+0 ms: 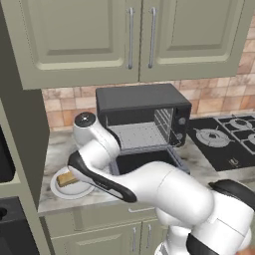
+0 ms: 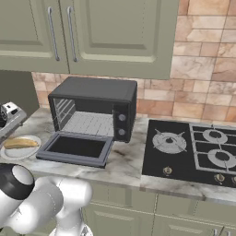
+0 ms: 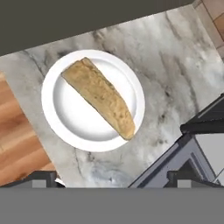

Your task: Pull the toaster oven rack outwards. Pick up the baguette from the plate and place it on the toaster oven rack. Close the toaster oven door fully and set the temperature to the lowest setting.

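1. Toaster oven [image 2: 94,108] stands at the back of the marble surface [image 2: 126,161], beside the stove [image 2: 193,150].
2. Toaster oven door [image 2: 76,148] lies folded down flat toward the front edge; the rack [image 2: 90,123] sits inside the cavity.
3. Plate [image 3: 57,113] rests near the surface's front left edge, just beside the open door.
4. Baguette [image 3: 99,97] lies diagonally across the plate.
5. Gripper [image 3: 113,180] hangs above the plate, jaws spread wide, holding nothing.
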Robot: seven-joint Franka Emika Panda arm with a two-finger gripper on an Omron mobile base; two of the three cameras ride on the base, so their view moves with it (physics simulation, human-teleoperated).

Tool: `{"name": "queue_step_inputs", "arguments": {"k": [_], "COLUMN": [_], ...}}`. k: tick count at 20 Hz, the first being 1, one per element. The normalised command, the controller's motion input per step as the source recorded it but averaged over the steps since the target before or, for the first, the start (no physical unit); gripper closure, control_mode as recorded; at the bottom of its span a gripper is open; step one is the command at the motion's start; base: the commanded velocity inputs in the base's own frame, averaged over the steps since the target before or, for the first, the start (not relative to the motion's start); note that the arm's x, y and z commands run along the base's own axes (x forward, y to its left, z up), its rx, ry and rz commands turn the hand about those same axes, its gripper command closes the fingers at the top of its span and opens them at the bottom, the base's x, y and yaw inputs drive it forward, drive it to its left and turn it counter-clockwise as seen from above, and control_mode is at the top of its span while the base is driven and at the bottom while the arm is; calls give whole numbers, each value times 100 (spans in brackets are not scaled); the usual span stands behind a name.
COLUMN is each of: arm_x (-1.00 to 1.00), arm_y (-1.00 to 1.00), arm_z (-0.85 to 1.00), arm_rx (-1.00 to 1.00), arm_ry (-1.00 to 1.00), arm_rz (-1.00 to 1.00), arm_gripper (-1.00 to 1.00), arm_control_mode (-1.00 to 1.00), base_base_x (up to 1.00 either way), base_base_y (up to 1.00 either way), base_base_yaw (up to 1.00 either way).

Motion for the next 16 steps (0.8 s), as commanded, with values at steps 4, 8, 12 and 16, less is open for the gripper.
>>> {"name": "queue_step_inputs", "arguments": {"k": [4,8,12,16], "arm_x": [24,-8,-1,17], "arm_y": [0,0,1,10], "arm_z": [-46,-2,-3,-17], "arm_rx": [14,12,2,-2], "arm_ry": [-5,7,3,14], "arm_rz": [24,27,17,7], "arm_gripper": [-100,-100,-100,-100], "arm_control_mode": [-100,-100,-100,-100], "base_base_x": [0,0,0,0], "base_base_y": [0,0,0,0], "base_base_yaw": [0,0,0,0]}}
